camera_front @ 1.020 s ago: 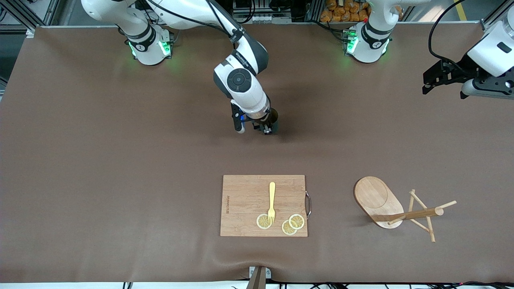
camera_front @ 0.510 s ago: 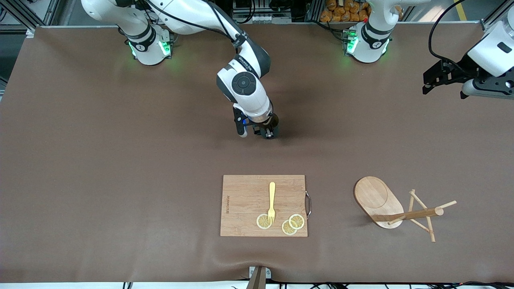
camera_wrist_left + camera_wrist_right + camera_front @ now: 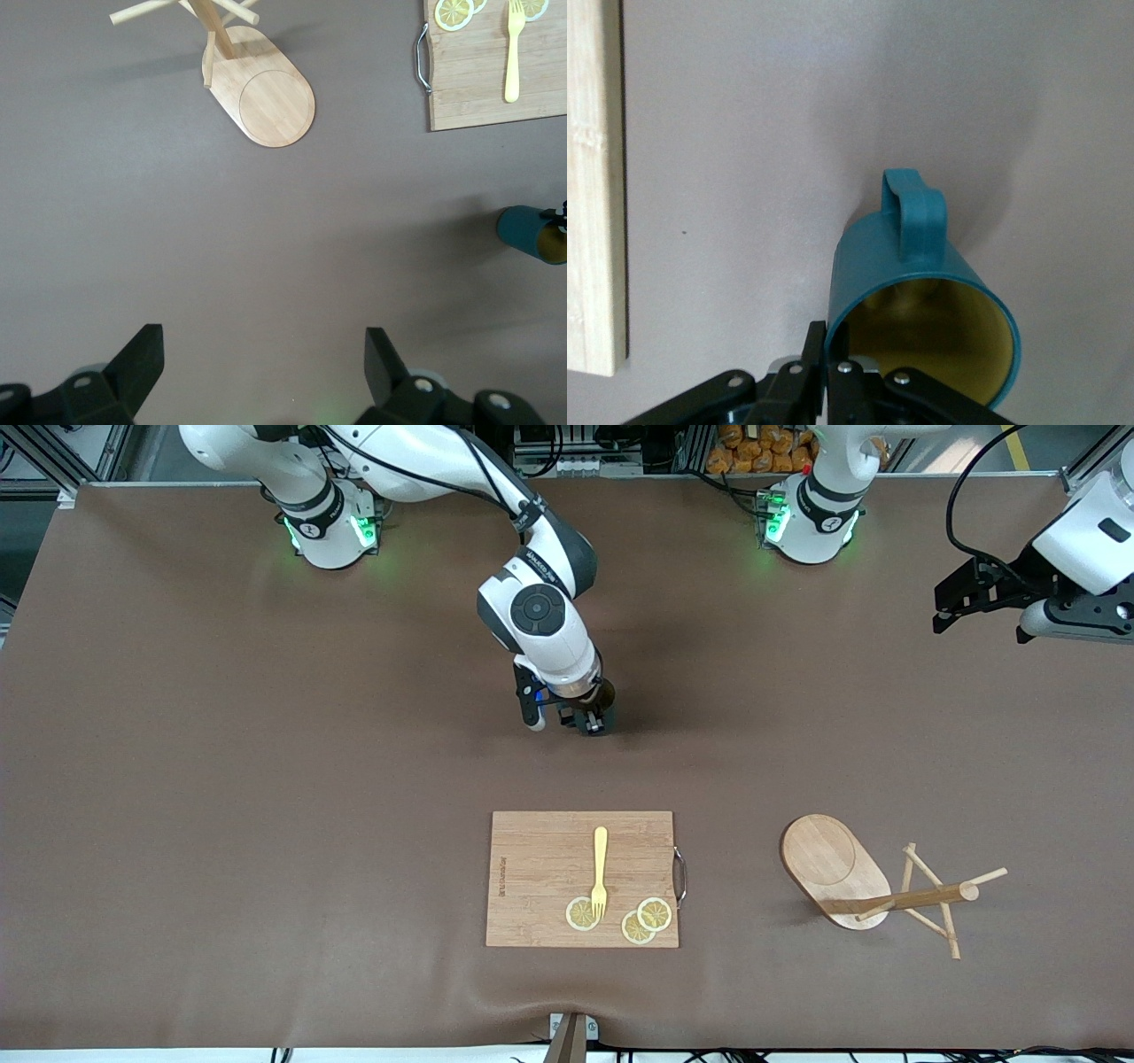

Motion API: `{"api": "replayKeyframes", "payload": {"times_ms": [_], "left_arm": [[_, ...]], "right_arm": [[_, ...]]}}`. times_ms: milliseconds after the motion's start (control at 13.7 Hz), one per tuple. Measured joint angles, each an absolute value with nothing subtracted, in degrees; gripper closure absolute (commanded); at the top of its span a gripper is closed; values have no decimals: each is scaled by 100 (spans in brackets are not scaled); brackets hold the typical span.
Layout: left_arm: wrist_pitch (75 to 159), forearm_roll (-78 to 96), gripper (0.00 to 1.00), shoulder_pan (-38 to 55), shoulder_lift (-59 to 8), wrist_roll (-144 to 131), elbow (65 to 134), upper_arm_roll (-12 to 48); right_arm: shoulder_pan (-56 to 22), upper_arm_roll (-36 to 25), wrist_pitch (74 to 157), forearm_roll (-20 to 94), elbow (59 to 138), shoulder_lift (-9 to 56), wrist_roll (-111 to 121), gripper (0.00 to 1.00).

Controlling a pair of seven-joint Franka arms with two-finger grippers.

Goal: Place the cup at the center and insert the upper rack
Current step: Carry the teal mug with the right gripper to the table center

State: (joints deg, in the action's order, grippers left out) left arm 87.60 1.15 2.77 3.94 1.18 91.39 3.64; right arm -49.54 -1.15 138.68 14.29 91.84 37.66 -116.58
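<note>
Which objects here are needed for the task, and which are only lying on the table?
Needed: cup, clamped at its rim by the right gripper; upper rack; left gripper, open, waiting.
Only lying about: cutting board, fork, lemon slices.

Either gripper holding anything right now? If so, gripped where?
The right gripper is shut on the cup, pinching its rim wall, one finger inside the mouth, away from the handle. The left gripper is open and holds nothing, waiting over bare table.

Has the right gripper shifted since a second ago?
Yes. The right gripper, shut on the cup, moved slightly toward the cutting board.
</note>
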Motion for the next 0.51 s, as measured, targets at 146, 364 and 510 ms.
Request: {"api": "replayKeyframes", "payload": {"times_ms": [146, 364, 510], "left_arm": [[8760, 115, 0, 277, 394, 118, 9139, 364], [8760, 115, 0, 277, 394, 118, 9139, 364], [8760, 115, 0, 277, 394, 118, 9139, 364]], "right_arm": [[-4959, -112, 13870, 1411, 9175, 3809, -11658, 100], [-4961, -109, 13866, 1386, 9166, 3810, -11658, 100], [-4964, -107, 13866, 1372, 9164, 3810, -11659, 100]]}}
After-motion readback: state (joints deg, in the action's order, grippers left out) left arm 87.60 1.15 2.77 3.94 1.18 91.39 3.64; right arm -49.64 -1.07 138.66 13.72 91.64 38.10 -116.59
